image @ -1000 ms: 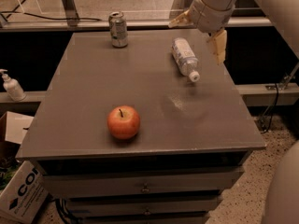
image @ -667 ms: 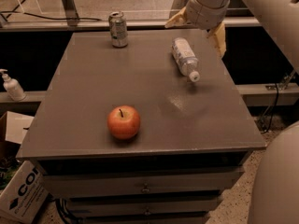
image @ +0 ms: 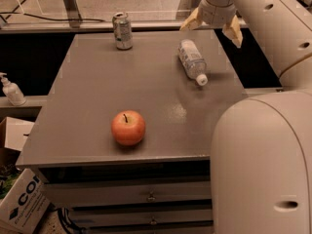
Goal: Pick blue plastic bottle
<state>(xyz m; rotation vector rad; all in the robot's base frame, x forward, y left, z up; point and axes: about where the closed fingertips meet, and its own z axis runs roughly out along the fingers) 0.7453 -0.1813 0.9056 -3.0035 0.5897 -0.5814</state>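
The blue plastic bottle [image: 192, 61] lies on its side at the back right of the grey table [image: 92, 91], its white cap pointing toward the front right. My gripper [image: 212, 27] hangs above and just behind the bottle, at the table's far right edge. Its two tan fingers are spread wide apart and hold nothing. The gripper is clear of the bottle and not touching it.
A dented metal can [image: 122, 30] stands at the back of the table. A red apple [image: 128, 127] sits near the front. A white pump dispenser [image: 10, 89] stands on a ledge at left. My arm's white body [image: 263, 165] fills the right foreground. Cardboard boxes [image: 22, 206] sit lower left.
The gripper has moved back, away from the bottle, and the arm's body has swung into the right foreground. The bottle, can and apple have not moved.
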